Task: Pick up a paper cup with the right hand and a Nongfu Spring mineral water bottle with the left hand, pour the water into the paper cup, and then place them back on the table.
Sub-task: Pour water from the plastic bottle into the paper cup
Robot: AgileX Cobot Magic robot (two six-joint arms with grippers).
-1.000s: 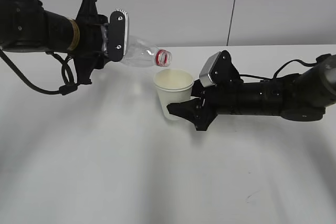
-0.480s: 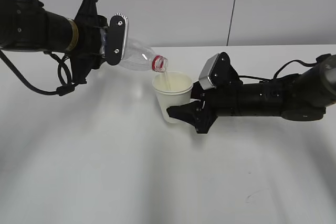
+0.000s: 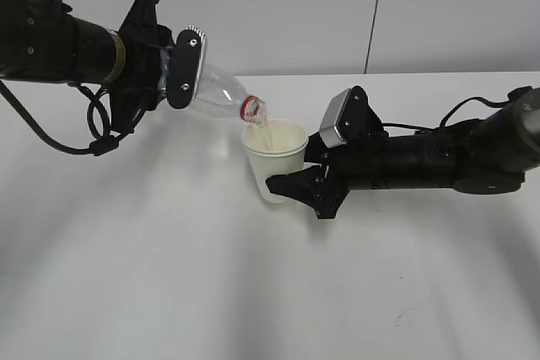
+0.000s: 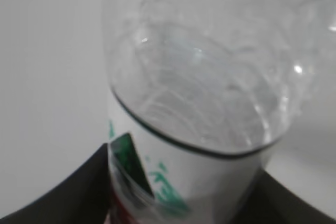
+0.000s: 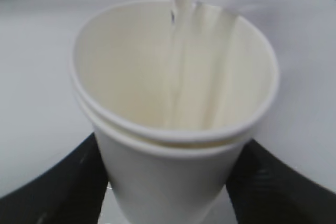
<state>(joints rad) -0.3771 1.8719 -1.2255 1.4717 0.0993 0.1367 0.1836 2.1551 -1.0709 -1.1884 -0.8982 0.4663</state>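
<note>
My left gripper [image 3: 181, 69] is shut on the clear Nongfu Spring bottle [image 3: 213, 92] and holds it tilted, red-ringed neck down over the paper cup [image 3: 274, 156]. A thin stream of water [image 5: 178, 51] runs from the bottle mouth into the cup. The left wrist view shows the bottle's clear body [image 4: 199, 66] and white label between the black jaws. My right gripper [image 3: 295, 176] is shut on the off-white cup [image 5: 168, 166], which looks like two nested cups, and holds it upright just above the white table [image 3: 169, 276].
A white wall with a thin dark vertical seam [image 3: 375, 14] rises behind the table's far edge. A small dark scuff [image 3: 403, 315] marks the tabletop at front right. Black cables [image 3: 93, 137] loop below the left arm.
The bottle has tipped further neck-down and moved slightly left and lower. Water now streams into the cup. The cup and right gripper have shifted a little lower in the view.
</note>
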